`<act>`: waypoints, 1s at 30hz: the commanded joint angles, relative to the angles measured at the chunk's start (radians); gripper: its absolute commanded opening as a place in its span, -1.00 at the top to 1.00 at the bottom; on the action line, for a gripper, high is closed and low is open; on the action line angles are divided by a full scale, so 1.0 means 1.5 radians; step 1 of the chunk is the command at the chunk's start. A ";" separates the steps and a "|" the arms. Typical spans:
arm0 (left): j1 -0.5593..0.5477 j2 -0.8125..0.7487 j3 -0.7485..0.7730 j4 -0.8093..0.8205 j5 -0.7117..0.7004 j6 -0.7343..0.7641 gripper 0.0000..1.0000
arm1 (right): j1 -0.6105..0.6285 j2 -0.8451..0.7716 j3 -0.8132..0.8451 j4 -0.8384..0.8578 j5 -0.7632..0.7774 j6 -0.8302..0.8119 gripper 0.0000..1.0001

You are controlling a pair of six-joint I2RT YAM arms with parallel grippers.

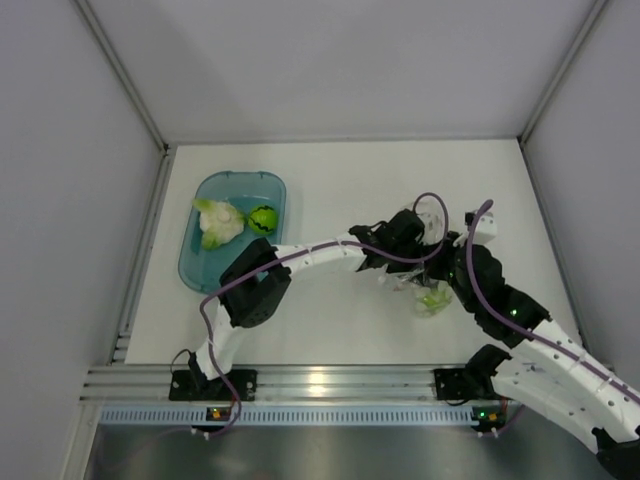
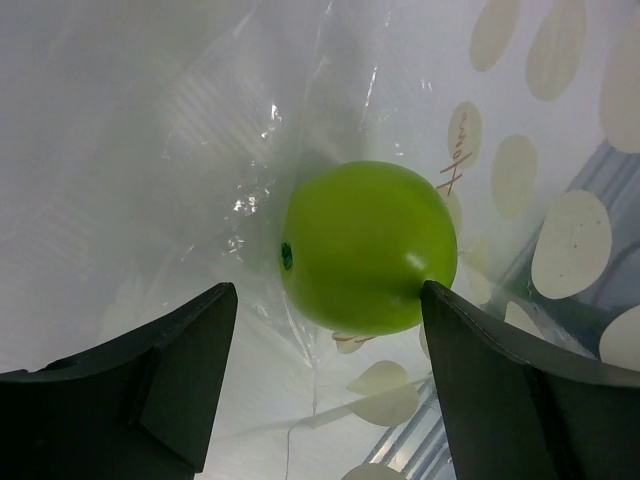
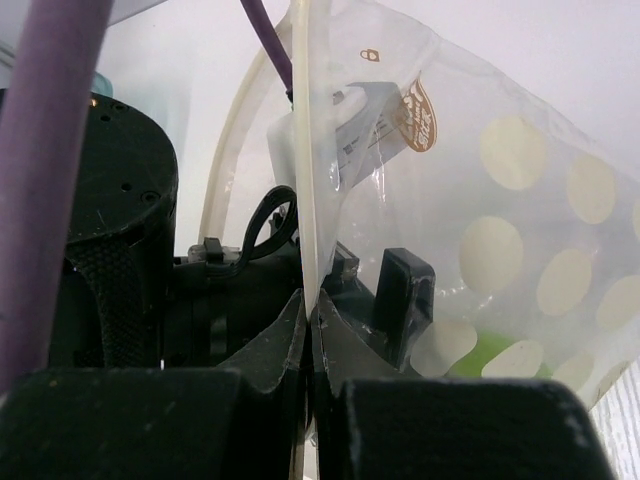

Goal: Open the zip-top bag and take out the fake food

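Near the counter's far-left corner, one teal plastic tub [image 1: 215, 265] is seen holding two toy pieces, a white-and-pale-green leafy lump [image 1: 220, 222] and a dark-striped bright green ball [image 1: 262, 218]. The left arm is stretched from the near edge rightward, and its left gripper [image 2: 328, 295] is spread wide to either side of one plain lime-green ball [image 2: 368, 247] lying in the one clear, dot-printed zip-top bag [image 1: 420, 288] toward the right edge. The bag's rim is pinched in the closed right gripper [image 3: 308, 315], whose arm is bent up from the near-right corner.
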 commanded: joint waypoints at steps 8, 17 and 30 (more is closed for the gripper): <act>-0.059 0.059 0.053 0.004 -0.042 -0.011 -0.61 | -0.002 -0.023 -0.012 0.004 0.008 -0.013 1.00; -0.091 0.070 0.050 0.004 -0.118 -0.036 -0.59 | -0.002 -0.019 -0.028 0.012 0.006 -0.009 1.00; -0.032 -0.150 -0.167 0.001 -0.258 -0.002 -0.44 | -0.008 -0.001 -0.037 0.136 -0.109 0.020 1.00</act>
